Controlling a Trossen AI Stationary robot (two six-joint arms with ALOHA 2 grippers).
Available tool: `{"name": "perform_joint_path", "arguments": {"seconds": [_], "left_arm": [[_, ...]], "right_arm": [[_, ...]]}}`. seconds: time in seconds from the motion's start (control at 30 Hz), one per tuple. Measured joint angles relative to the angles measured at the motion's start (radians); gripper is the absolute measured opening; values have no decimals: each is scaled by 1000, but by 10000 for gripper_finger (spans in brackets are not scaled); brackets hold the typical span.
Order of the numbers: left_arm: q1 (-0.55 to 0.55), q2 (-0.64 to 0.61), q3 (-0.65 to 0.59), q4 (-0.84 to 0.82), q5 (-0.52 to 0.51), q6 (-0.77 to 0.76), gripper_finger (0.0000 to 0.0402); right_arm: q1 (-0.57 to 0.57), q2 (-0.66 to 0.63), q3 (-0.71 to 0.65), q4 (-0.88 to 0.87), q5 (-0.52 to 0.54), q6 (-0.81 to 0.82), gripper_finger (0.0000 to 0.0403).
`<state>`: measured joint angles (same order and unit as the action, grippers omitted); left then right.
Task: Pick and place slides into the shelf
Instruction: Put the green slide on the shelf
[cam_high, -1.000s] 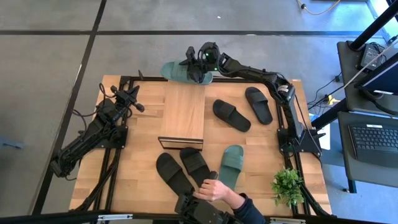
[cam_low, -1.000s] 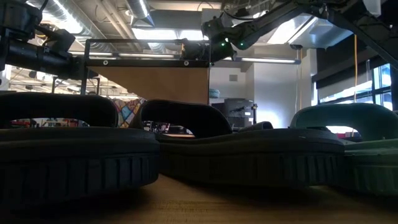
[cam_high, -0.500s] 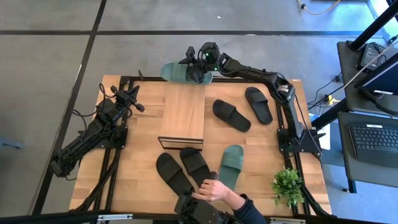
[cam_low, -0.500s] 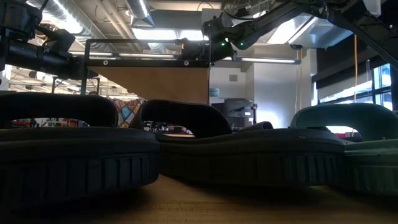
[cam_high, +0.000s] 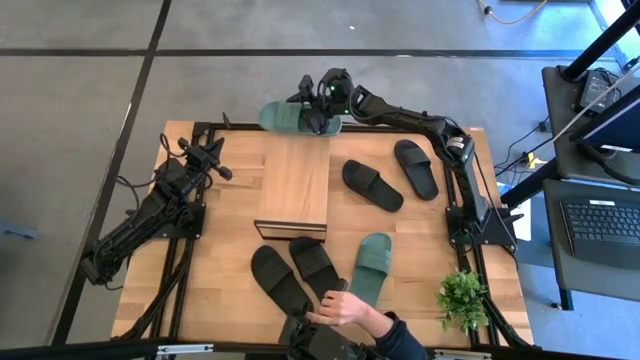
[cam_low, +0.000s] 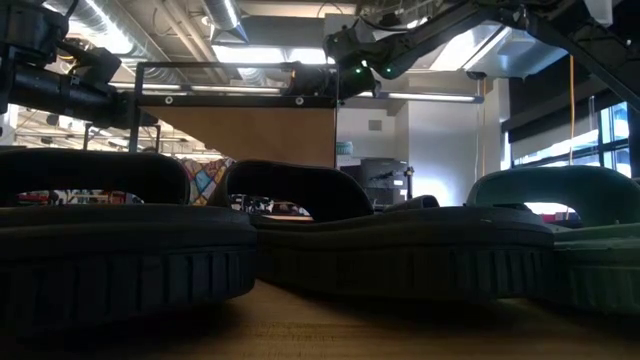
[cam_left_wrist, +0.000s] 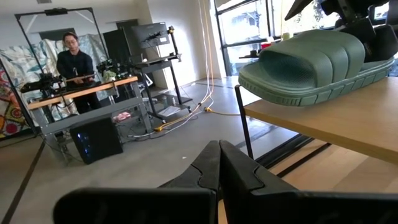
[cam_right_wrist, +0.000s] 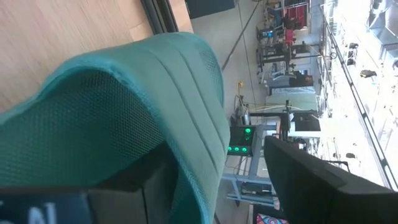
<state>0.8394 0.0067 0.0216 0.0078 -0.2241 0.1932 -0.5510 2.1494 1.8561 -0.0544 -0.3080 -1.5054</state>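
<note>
Left gripper (cam_high: 222, 172) just sits parked by the low wood-topped shelf (cam_high: 293, 185), fingers pinched together. On the shelf's far end, the right gripper (cam_high: 314, 118) has spread its fingers off the sage green rubbery slide (cam_high: 285, 116), so that one looks delivered. Near the front edge, a person's hand (cam_high: 345, 307) is beside the other green slide (cam_high: 366, 264).

A small green potted plant (cam_high: 462, 297) sits at one worktop (cam_high: 230, 260) corner, well apart from the right gripper (cam_high: 312, 108). An open laptop (cam_high: 602, 226) rests on a side desk beyond it. A person (cam_left_wrist: 73, 56) stands in the room behind.
</note>
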Motion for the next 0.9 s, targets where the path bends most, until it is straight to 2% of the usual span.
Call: {"name": "perform_joint_path", "arguments": {"seconds": [0.4, 0.57, 0.77, 0.9], "left_arm": [[0, 0, 0, 0, 0, 1, 0], [0, 0, 0, 0, 0, 1, 0], [0, 1, 0, 0, -2, 2, 0], [0, 1, 0, 0, -3, 2, 0]], "right_arm": [[0, 0, 0, 0, 4, 6, 233], [1, -5, 0, 2, 150, 8, 233], [10, -61, 0, -113, 188, 44, 233], [23, -122, 0, -240, 217, 145, 233]]}}
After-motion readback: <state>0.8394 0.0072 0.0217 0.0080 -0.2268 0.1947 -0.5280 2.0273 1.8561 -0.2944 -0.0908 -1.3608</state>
